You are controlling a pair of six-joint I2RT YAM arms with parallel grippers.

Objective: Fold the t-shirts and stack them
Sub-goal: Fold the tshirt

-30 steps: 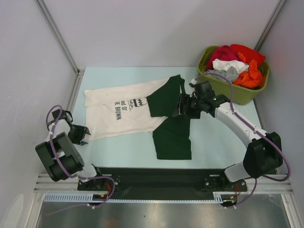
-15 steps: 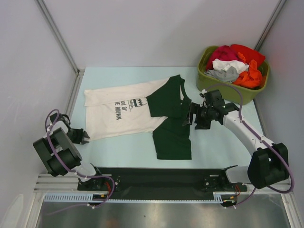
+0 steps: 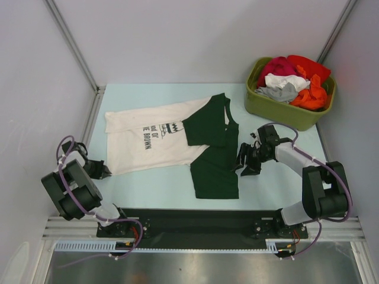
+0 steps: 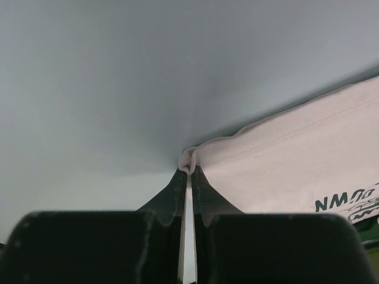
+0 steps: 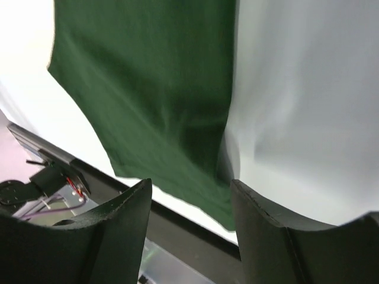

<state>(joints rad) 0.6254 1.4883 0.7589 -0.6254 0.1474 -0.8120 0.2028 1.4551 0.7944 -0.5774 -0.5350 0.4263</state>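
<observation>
A cream-white t-shirt with black lettering and dark green sleeves lies on the table with its far side folded over the body, hem to the left. My left gripper is at the shirt's near left hem corner. In the left wrist view its jaws are shut on a small bunch of that cream corner. My right gripper hangs open by the right edge of the near green sleeve. In the right wrist view its fingers straddle the edge of the green cloth without gripping it.
An olive-green tub at the back right holds a heap of red, white, grey and orange clothes. White walls close off the left, back and right. A black rail runs along the near edge.
The left jaws have shut on the shirt's hem corner. The right arm has pulled back from the far green sleeve toward the near right, and its jaws have narrowed a little.
</observation>
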